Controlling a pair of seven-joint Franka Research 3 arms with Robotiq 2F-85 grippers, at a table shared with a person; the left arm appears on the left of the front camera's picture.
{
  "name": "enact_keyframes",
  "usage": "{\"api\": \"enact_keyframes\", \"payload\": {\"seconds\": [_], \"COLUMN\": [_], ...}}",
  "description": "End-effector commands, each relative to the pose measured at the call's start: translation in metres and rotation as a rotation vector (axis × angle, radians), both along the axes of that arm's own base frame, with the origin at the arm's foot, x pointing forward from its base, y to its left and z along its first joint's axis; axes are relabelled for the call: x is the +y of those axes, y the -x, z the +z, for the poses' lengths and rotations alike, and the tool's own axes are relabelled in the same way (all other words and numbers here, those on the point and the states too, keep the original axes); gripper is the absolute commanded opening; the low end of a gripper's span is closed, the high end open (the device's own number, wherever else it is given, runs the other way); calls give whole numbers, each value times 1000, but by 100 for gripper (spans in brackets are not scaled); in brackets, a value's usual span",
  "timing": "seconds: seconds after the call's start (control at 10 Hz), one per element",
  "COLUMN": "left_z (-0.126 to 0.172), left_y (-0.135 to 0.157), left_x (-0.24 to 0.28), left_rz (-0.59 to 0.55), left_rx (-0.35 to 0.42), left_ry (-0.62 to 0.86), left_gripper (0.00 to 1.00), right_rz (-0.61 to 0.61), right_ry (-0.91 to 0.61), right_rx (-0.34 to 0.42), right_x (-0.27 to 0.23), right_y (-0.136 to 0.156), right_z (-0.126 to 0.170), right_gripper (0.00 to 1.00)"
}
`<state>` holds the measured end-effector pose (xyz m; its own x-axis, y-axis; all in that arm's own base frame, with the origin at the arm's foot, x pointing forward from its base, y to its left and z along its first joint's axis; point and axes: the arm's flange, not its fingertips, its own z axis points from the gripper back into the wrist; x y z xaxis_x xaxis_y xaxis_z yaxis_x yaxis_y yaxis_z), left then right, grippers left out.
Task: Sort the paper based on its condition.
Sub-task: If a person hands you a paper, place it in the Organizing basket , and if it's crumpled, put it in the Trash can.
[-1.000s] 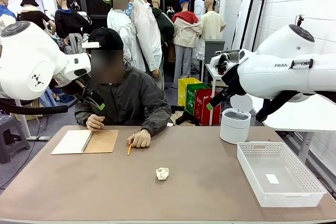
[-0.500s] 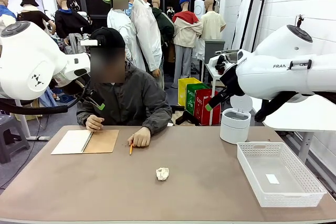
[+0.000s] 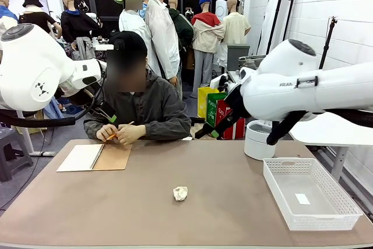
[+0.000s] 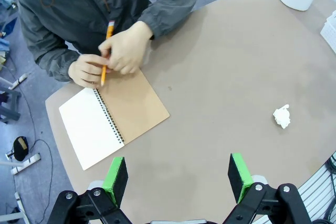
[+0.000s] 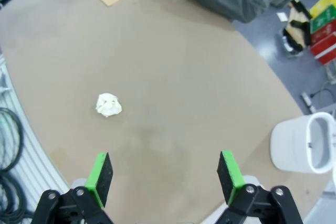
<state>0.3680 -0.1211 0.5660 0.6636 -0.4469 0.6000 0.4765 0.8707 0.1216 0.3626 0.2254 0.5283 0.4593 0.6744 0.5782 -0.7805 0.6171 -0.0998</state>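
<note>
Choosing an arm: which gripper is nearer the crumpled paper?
Right, apparently: right gripper hovers up and right of the crumpled paper; left gripper hangs farther left, toward the notebook.

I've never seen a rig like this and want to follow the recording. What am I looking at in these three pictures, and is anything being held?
Two white robot arms share a table with a seated person. The wide picture looks across the table from between the arms. The other two come from cameras on the wrists, each looking down past its own green-padded fingers: the left gripper and the right gripper. Both are open and hold nothing. On the table lie a crumpled paper, an open spiral notebook, a white mesh basket and a small white bin. The person's hands hold a pencil at the notebook's edge.
</note>
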Motion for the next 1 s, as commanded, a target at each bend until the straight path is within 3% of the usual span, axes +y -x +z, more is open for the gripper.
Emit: {"api": "enact_keyframes", "payload": {"seconds": [0.0,0.2,0.4,0.5,0.9], "left_z": [1,1,1,1,1], "left_y": [0,0,0,0,0], "left_x": [1,1,1,1,1], "left_rz": [1,1,1,1,1], "left_rx": [6,6,6,6,6], "left_ry": [0,0,0,0,0], "left_gripper": [100,100,100,100,100], "right_rz": [63,106,95,80,85], "right_ry": [15,46,59,64,68], "right_rx": [-4,5,-31,22,11], "right_x": [18,31,19,32,31], "right_y": [-8,-6,-4,1,1], "right_z": [-13,-27,-19,-32,-30], "right_gripper": [100,100,100,100,100]}}
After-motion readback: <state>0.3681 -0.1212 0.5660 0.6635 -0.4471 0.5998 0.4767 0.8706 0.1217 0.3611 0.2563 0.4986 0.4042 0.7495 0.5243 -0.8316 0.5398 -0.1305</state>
